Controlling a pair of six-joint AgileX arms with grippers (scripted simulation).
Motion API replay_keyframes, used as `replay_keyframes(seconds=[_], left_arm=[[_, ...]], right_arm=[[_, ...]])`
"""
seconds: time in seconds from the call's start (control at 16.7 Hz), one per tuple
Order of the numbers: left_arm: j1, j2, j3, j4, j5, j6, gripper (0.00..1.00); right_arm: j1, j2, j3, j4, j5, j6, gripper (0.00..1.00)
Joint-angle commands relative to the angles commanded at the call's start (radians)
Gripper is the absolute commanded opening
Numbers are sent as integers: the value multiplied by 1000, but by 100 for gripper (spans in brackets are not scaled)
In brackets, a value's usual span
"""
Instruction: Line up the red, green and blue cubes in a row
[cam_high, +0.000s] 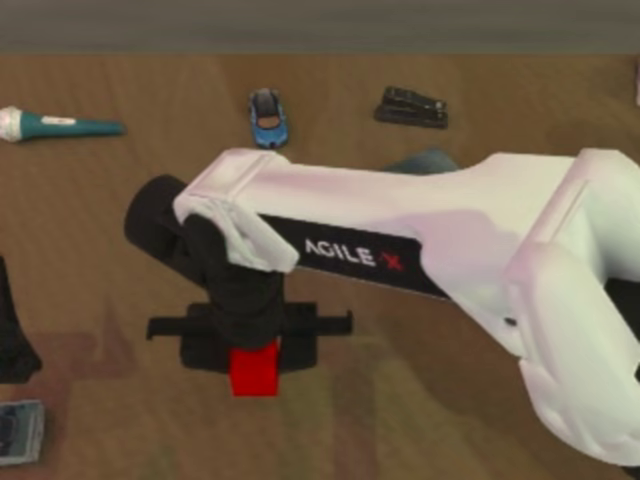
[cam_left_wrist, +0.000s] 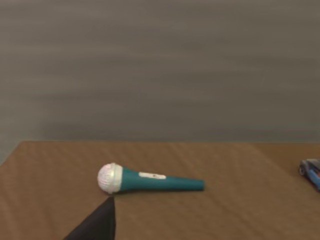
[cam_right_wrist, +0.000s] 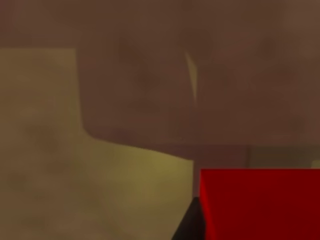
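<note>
Our right arm reaches across the desk from its right edge, and its gripper sits low over the red cube, which lies toward the front edge, left of the middle. From above, the gripper's dark body covers the cube's far part and only the near half shows; in the right wrist view the red cube fills one corner of the frame, very close, with a dark finger edge beside it. We cannot tell from these views whether the fingers are closed on the cube or merely straddle it, so we treat the grasp as unconfirmed. To do this step well, we keep the gripper square to the cube's faces so the pads meet flat sides and not corners, and we move slowly near the desk so the cube neither tips nor skids. The green and blue cubes are not visible; the arm may hide them, so we judge the row barely begun and leave room along the line for two more. The left gripper is parked at the left edge, only a dark tip showing in its wrist view, facing the toy microphone near the back left corner. The blue toy car by the back edge is not part of the row.
</note>
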Motion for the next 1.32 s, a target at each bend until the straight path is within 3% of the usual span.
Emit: replay_keyframes(seconds=[0.54, 1.14, 1.32], left_arm=[[0, 0, 0, 0, 0, 0, 100], [0, 0, 0, 0, 0, 0, 100], [0, 0, 0, 0, 0, 0, 100]], right_arm=[[0, 0, 0, 0, 0, 0, 98], [-2, 0, 4, -4, 0, 0, 100], [0, -12, 65, -75, 1, 5, 100]])
